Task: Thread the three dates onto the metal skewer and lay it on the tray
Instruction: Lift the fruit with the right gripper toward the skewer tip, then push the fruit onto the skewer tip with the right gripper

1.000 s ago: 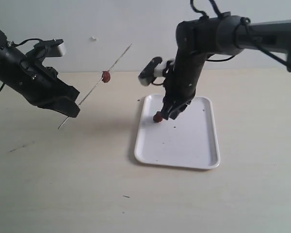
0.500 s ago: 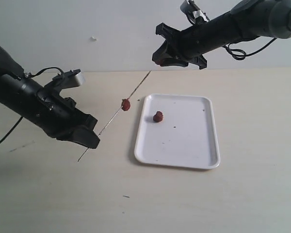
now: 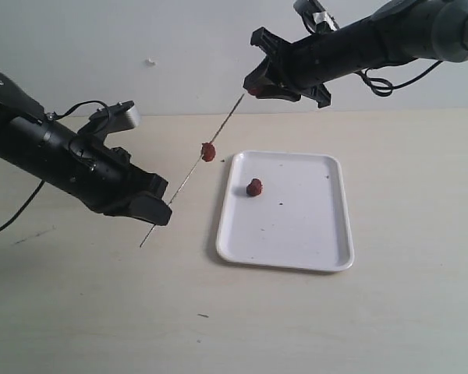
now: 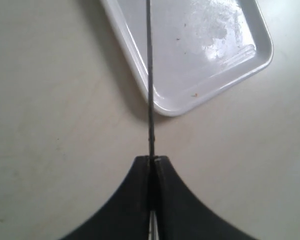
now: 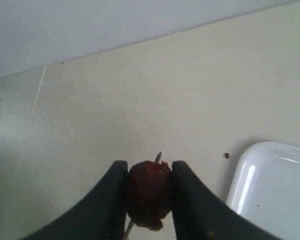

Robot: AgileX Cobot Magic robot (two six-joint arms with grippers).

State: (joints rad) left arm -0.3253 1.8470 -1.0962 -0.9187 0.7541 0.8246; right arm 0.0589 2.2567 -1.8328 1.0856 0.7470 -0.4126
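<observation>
My left gripper (image 4: 151, 162) is clamped shut on the metal skewer (image 3: 189, 178) close to its lower end, so most of the rod juts out free, slanting up toward my right gripper (image 5: 149, 169). That one is pinched on the held date (image 5: 149, 196) right at the skewer's tip. In the right wrist view a sliver of metal pokes out just beyond the fruit, so I judge the point is already into it. The threaded date (image 3: 208, 152) sits partway down the rod, in the air beside the tray (image 3: 327, 249). The loose date (image 3: 254, 187) lies on the tray toward its left edge.

The rod looks thin and springy. Gripped this far from the tip, I expect it to bow under a hard push — and its smooth metal could twist between my pads. The dates look light and soft-skinned, probably tacky, likely with a hard stone inside. So I would squeeze each across its sides, leave the piercing line clear, and slide it on gently.
</observation>
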